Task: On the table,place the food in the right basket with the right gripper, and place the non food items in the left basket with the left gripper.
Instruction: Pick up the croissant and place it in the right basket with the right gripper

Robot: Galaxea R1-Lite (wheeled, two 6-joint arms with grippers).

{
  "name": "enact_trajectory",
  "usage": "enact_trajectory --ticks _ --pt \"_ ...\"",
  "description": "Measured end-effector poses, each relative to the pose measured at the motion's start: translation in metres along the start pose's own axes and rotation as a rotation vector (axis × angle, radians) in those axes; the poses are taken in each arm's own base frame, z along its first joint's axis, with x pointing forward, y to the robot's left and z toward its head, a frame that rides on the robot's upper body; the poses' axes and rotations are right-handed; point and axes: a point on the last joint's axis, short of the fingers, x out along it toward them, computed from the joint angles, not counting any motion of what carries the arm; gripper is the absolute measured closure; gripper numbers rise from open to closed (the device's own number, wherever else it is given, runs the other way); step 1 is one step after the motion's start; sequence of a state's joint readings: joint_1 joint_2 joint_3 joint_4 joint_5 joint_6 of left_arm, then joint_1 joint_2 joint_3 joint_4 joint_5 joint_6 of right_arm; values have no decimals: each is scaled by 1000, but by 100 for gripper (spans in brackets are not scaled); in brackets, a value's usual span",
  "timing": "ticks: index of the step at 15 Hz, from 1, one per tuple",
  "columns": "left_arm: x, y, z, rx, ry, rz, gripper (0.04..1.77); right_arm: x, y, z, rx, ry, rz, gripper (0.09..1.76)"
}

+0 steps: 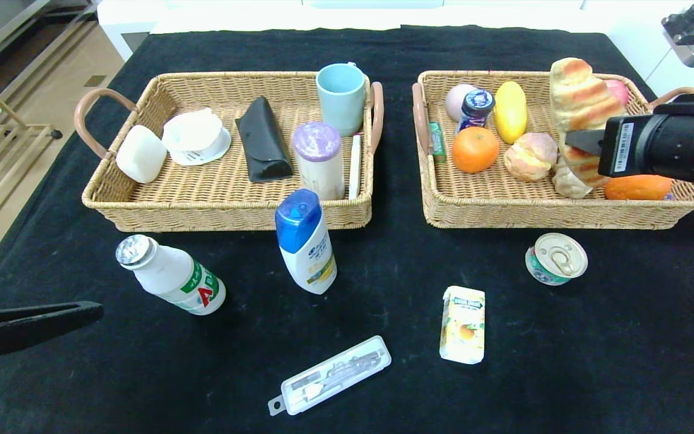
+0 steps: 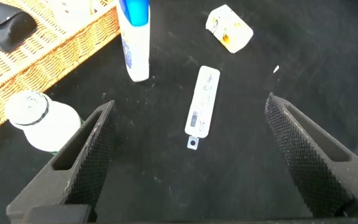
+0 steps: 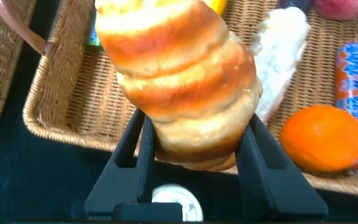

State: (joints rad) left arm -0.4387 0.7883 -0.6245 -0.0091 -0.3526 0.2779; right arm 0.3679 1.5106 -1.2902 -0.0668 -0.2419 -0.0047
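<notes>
The right gripper (image 1: 582,142) hangs over the right basket (image 1: 564,214), its fingers (image 3: 253,162) clamped on the croissant (image 1: 582,108), which stands nearly upright between them, its upper end rising above the jaws and its lower end down near the basket floor; whether it touches the floor is hard to tell from the head view. In the right wrist view the croissant (image 3: 179,81) fills the space between the two fingers, squeezed at its narrow end, with the can (image 3: 176,202) showing on the cloth below. Around the croissant in the basket lie an orange (image 1: 475,149), a bun (image 1: 531,157), a yellow fruit (image 1: 510,111) and another orange fruit (image 1: 637,187) just under the arm. The left gripper (image 2: 188,162) hovers low over the near left part of the table (image 1: 383,337), its fingers (image 2: 92,155) spread wide apart and holding nothing. Just beside its left finger stands the drink bottle (image 1: 172,276); ahead of the open jaws lies the tool case (image 1: 332,377), flat on the cloth, and beyond that the shampoo (image 1: 305,241) stands upright just in front of the left basket (image 1: 226,211). The carton (image 1: 462,324) lies flat on the cloth to the right of the case, well apart from both grippers, and the can (image 1: 556,258) sits just in front of the right basket, below the right arm.
</notes>
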Motion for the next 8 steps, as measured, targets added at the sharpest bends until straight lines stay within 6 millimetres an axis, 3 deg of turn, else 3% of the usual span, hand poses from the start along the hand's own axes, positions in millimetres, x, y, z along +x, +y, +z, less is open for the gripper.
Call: enact_trajectory --ticks 7,8 --pt "-1 0 0 2 -4 2 9 22 10 14 17 -39 -48 101" --pt "-1 0 0 2 -5 2 9 24 10 13 17 -37 -49 89"
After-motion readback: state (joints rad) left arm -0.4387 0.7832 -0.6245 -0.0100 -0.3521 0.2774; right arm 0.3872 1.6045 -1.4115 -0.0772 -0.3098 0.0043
